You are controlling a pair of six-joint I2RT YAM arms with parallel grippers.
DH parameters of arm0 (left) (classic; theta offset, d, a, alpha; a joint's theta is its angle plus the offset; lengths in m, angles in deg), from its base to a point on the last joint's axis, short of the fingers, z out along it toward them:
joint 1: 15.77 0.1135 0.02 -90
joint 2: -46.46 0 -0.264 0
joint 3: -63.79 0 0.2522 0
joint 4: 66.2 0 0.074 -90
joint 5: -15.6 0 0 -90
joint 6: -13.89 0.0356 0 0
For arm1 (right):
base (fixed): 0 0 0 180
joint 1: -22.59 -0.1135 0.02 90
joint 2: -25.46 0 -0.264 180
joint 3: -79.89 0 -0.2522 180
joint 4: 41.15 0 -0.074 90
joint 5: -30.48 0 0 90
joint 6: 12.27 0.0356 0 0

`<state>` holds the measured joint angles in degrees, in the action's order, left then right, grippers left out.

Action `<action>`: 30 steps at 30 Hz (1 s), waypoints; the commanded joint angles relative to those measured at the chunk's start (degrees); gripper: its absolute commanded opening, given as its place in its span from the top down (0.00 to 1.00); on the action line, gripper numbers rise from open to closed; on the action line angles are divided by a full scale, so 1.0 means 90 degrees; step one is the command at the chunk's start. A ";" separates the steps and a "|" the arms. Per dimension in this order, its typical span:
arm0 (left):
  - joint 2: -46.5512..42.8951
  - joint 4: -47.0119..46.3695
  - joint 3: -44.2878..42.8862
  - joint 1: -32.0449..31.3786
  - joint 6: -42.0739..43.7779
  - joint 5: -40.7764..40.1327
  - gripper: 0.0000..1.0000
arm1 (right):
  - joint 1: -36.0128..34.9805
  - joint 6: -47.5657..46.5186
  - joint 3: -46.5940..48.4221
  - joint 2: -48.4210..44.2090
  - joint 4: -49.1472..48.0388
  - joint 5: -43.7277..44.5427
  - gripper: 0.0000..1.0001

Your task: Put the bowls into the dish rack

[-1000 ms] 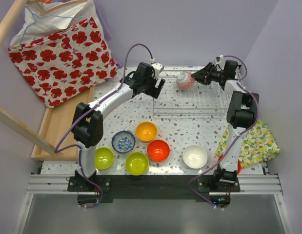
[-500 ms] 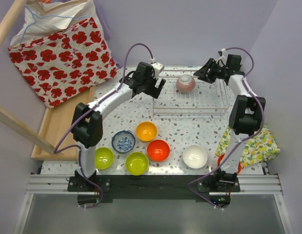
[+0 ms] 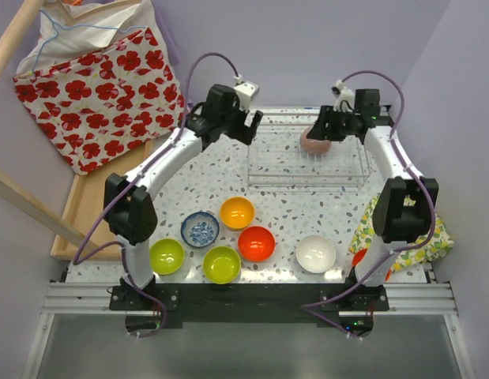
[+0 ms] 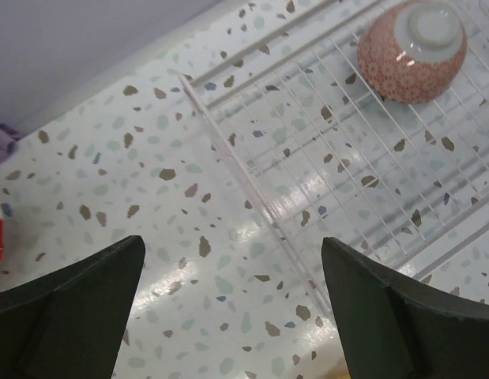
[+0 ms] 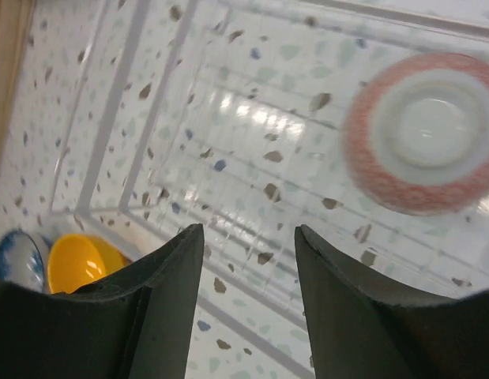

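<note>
- Speckled table (image 3: 339, 209) lies under both my arms; nearest my bases a row of upright bowls: a lime green bowl (image 3: 167, 256), a second lime green bowl (image 3: 221, 264), a red-orange bowl (image 3: 256, 243) and a white bowl (image 3: 316, 253), all empty
- just behind that row, the blue-patterned bowl (image 3: 201, 229) and the orange-yellow bowl (image 3: 237, 212) stand close together
- off to my right a yellow patterned cloth (image 3: 414, 229) lies at the table's edge; off to my left is a flat wooden tray (image 3: 90, 201)
- farther on, the dish rack (image 3: 307, 175) stands on the table; one pink-patterned bowl (image 3: 314, 143) sits in it upside down, foot ring up, near its middle
- my left fingers (image 3: 252, 130) hang just off the rack's far left corner; spread as wide as they go, gripping nothing
- my right fingers (image 3: 319, 133) hover over the rack just beside the pink-patterned bowl; parted, with nothing between them
- farthest, a red-flowered bag (image 3: 94, 87) leans against the lilac wall (image 3: 323, 47)
</note>
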<state>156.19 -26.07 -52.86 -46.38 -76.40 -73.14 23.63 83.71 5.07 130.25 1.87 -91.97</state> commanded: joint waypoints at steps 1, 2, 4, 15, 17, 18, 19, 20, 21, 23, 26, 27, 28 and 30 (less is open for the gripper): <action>-0.1244 -0.0088 0.0122 0.0839 0.0209 0.0055 0.00 | -0.1295 -0.2157 -0.0536 -0.1144 0.0607 -0.0116 0.46; -0.1371 -0.0059 0.0269 0.1026 0.0160 0.0123 0.00 | -0.1655 -0.2255 -0.0625 -0.1242 0.0636 -0.0029 0.46; -0.1713 0.0155 0.0601 0.1445 0.0198 0.0144 0.00 | -0.2086 -0.2519 -0.0781 -0.1477 0.0665 0.0089 0.47; -0.4114 0.0214 0.3071 0.1311 0.0541 -0.0823 0.00 | -0.5163 -0.4394 -0.0002 -0.0707 0.1398 0.1105 0.50; -0.4252 0.0253 0.3180 0.1438 0.0599 -0.0959 0.00 | -0.5436 -0.4404 0.0203 -0.0444 0.1369 0.1154 0.50; -0.4369 0.0283 0.3248 0.1448 0.0657 -0.1086 0.00 | -0.5525 -0.4404 0.0252 -0.0375 0.1272 0.1183 0.51; -0.4409 0.0273 0.3278 0.1448 0.0764 -0.1126 0.00 | -0.5622 -0.4375 0.0291 -0.0316 0.1213 0.1212 0.51; -0.4448 0.0263 0.3317 0.1448 0.0988 -0.1213 0.00 | -0.5797 -0.4346 0.0292 -0.0200 0.1145 0.1164 0.51; -0.4497 0.0263 0.3346 0.1448 0.1048 -0.1581 0.00 | -0.5886 -0.4259 0.0292 -0.0150 0.1047 0.1125 0.51; -0.4575 0.0234 0.3414 0.1448 0.1447 -0.1847 0.00 | -0.6207 -0.4151 0.0263 -0.0062 0.0910 0.1270 0.51; -0.4537 0.0088 0.3551 0.1458 0.2150 -0.2453 0.00 | -0.6598 -0.3878 0.0282 0.0104 0.0666 0.1397 0.50; -0.4440 0.0078 0.3552 0.1642 0.2268 -0.2599 0.00 | -0.6716 -0.3645 0.0292 0.0201 0.0501 0.1543 0.49; -0.4390 0.0087 0.3513 0.1798 0.2288 -0.2562 0.00 | -0.6833 -0.3536 0.0350 0.0250 0.0451 0.1680 0.48; -0.4186 0.0359 0.3280 0.2246 0.2162 -0.2271 0.00 | -0.7136 -0.3380 0.0438 0.0348 0.0392 0.1817 0.47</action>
<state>116.26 -22.90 -21.50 -32.16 -61.23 -91.17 -36.47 49.15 5.50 132.55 9.76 -79.47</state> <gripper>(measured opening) 0.997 0.518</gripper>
